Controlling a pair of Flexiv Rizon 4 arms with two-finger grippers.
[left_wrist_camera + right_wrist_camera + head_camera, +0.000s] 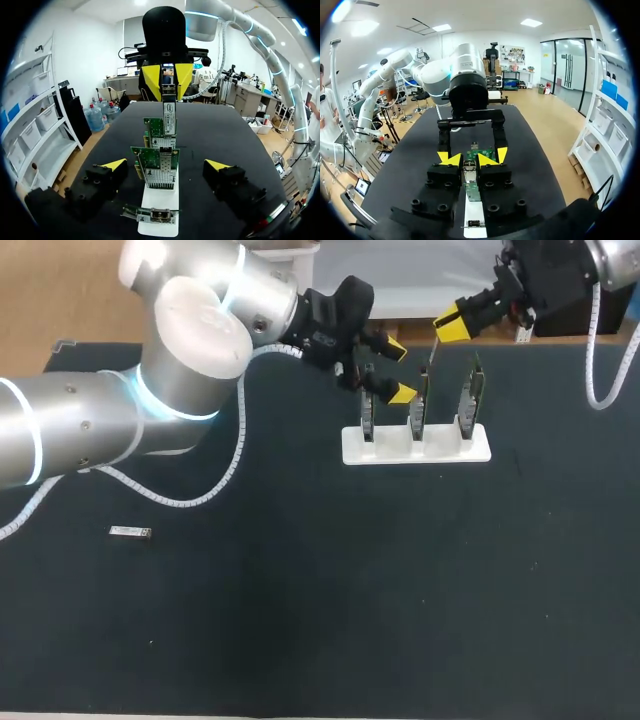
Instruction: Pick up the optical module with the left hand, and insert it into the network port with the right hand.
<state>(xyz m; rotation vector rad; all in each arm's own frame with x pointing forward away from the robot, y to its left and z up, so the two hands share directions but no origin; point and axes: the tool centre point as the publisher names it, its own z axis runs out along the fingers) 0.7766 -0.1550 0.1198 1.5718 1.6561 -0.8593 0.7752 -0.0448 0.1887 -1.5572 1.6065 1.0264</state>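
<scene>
Nearest in head view: left arm (190,330), bulky, stretched in from left over desk (320,620). Left gripper (398,371) open, hanging between first and second of three cards (420,405) standing in white stand (415,452). Right gripper (452,328) behind stand, near third card; finger state hard to judge from up here. Loose module (130,532) flat on desk far off at left, long axis across, well apart from both grippers.

Left wrist view: open left gripper (166,164) straddling cards (155,160), no contact visible. Ports (161,177) showing as silver cages on nearest standing card. Above cards, right gripper (168,80) clamped on narrow labelled held module (170,117), long axis upright, pointing from fingers down toward card row.

Right wrist view: right gripper (468,160) closed on silvery held module (469,172), cards (481,151) straight ahead, left gripper facing from beyond.

Judged: insertion step, right arm's job, held module already just by cards. Needs long axis lined up with a port; which port, cannot tell. Loose module nearer left arm.
</scene>
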